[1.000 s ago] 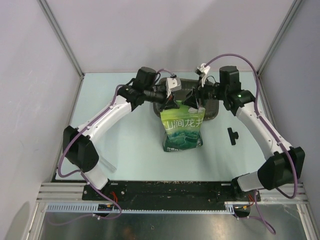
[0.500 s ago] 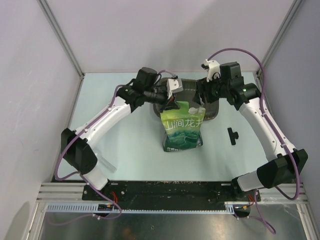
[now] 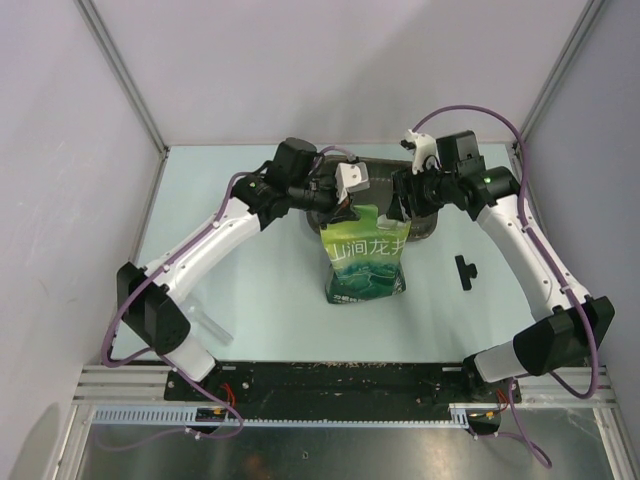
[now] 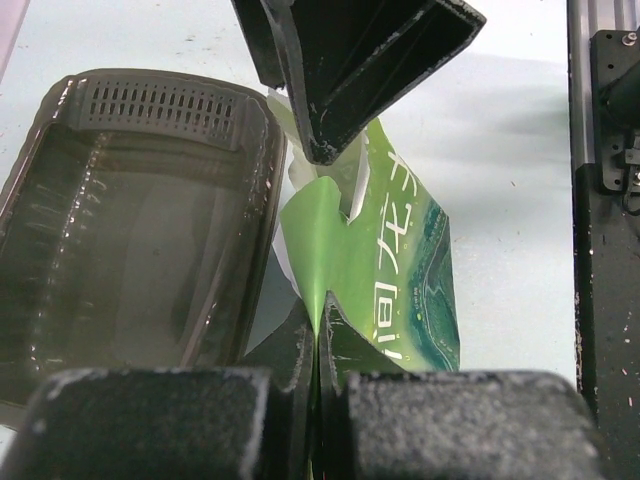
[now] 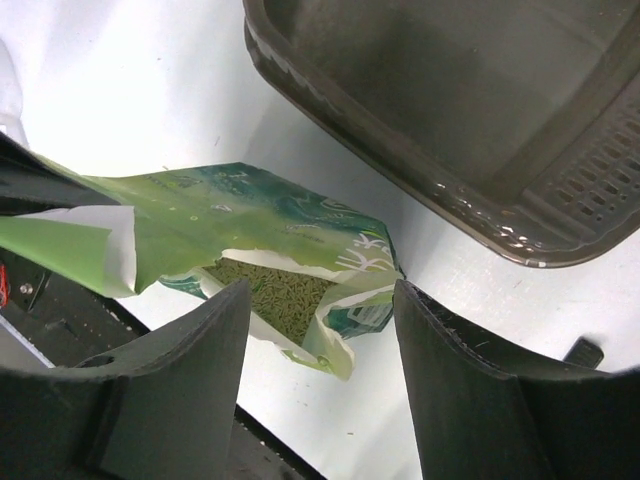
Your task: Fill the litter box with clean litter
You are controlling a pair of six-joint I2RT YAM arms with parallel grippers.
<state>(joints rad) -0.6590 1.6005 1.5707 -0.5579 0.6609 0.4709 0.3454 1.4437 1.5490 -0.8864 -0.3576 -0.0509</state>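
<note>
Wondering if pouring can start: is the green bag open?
Open: the green bag gapes torn at its top, granules visible inside, right wrist view.

White arms (image 3: 215, 235); black joints (image 3: 152, 312); purple cables (image 3: 468, 106)

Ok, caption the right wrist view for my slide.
Right fingers open above green bag of litter; empty litter box beyond.

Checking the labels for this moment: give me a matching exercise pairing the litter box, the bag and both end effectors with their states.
1. litter box
2. bag
3. left end effector
4. right end effector

A. open, holding nothing
B. empty
C. open at the top
D. shut on the bag's edge

Pairs: 1-B, 2-C, 3-D, 4-A
</note>
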